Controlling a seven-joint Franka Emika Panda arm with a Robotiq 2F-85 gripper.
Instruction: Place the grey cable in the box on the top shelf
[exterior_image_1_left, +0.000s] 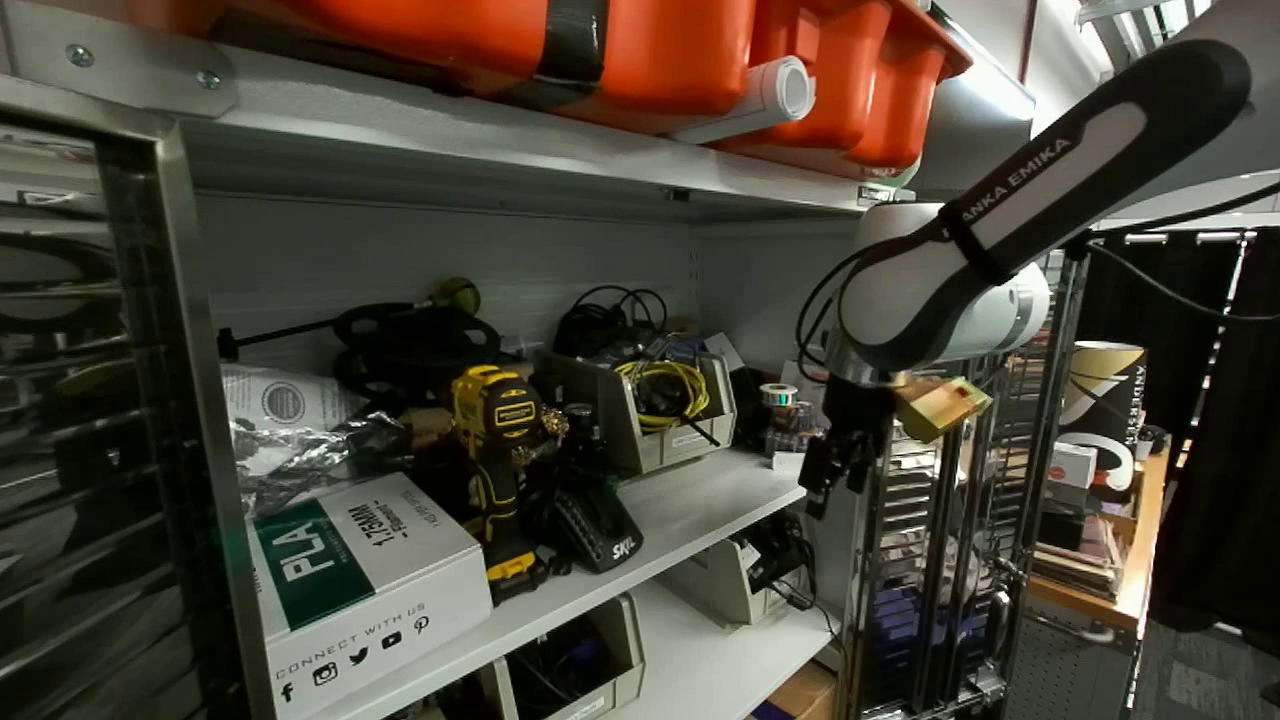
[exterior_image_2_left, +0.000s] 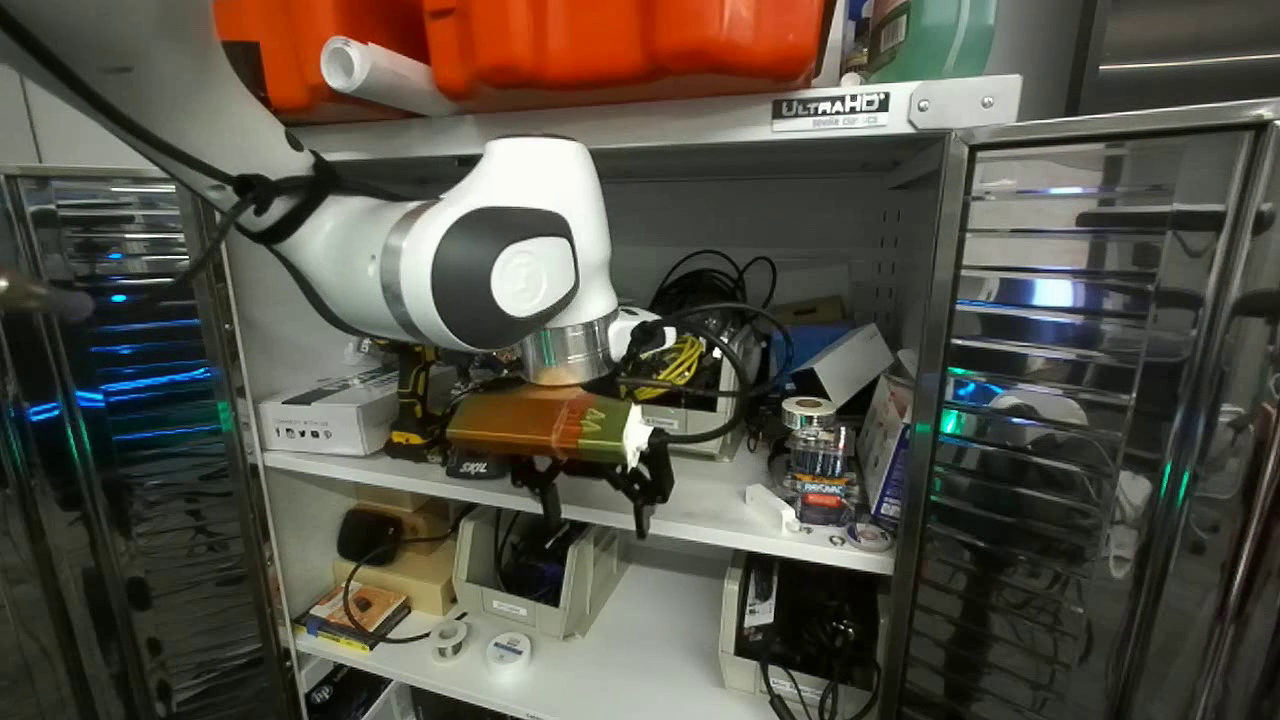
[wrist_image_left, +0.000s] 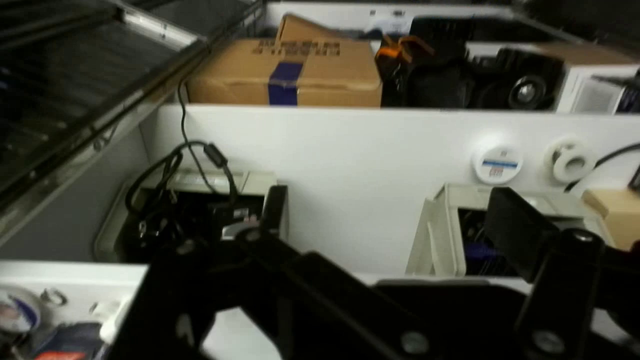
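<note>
By the white shelf (exterior_image_2_left: 715, 495), the gripper (exterior_image_2_left: 595, 522) is gaping wide, empty; only an exterior view is showing black curtains (exterior_image_1_left: 1228, 475).

Arm (exterior_image_2_left: 365, 250) angled down, hand (exterior_image_2_left: 597, 521) pointing downward, fingers (wrist_image_left: 515, 230) spread wide.

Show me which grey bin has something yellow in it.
The bin on the shelf with the power tool: a yellow cable shows at its front; the two bins below show no yellow.

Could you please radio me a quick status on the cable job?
Gripper: jaws open, empty. Grey cable: can't pick it out. Possibly in the way: yellow cable looped at the front of the upper-shelf bin.
</note>
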